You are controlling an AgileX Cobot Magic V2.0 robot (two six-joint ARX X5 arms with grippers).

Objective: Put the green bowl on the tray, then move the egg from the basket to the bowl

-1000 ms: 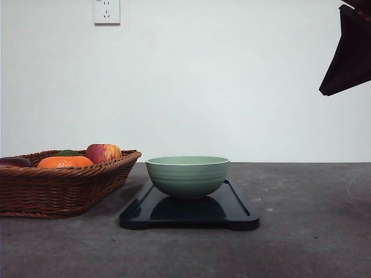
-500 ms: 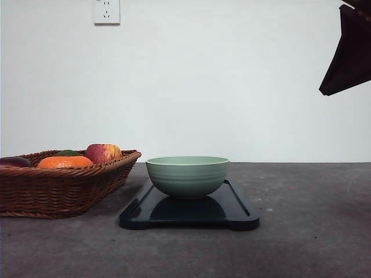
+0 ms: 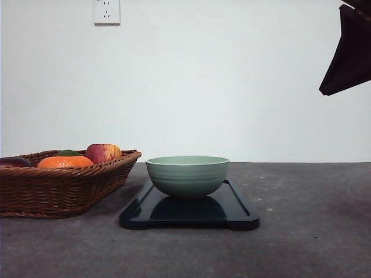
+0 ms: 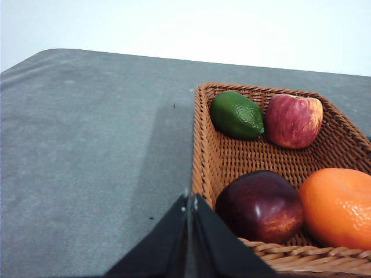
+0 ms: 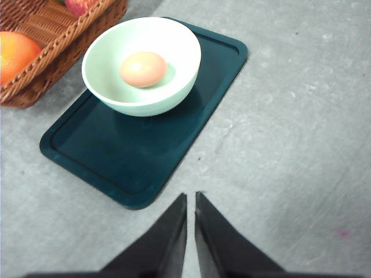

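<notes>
Grey, speckled tabletop (image 3: 301, 231) ran back to a plain white wall (image 3: 232, 87) with a socket (image 3: 106, 11) high on it. On the table sat the tray (image 3: 237, 211), and the bowl (image 3: 187, 175) stood on it, toward its far end in the front view. The wicker basket (image 3: 58, 191) lay just beside the tray's left side, its corner close to the bowl.

The right claw (image 5: 191, 200) hung above bare table, its two dark fingers pressed together with only a thin slit between them and nothing held. Ahead of its tips lay the tray's near corner (image 5: 130, 197); further ahead and to one side stood the bowl (image 5: 142, 63), with the egg (image 5: 143, 69) resting inside it at the bottom. Beyond the bowl the basket's edge (image 5: 64, 43) showed, with an orange fruit (image 5: 16, 55) in it. In the front view a dark part of the right arm (image 3: 349, 52) sat high at the right edge, well above the table.

The left claw (image 4: 190, 202) was likewise closed and empty, its tips poised over the basket's near rim (image 4: 290, 252). Just past the tips, inside the basket, lay a dark red fruit (image 4: 261, 205) touching an orange one (image 4: 339, 205); further off lay a green fruit (image 4: 236, 114) against a red-yellow apple (image 4: 293, 120). Bare table (image 4: 87, 145) stretched away beside the basket.
</notes>
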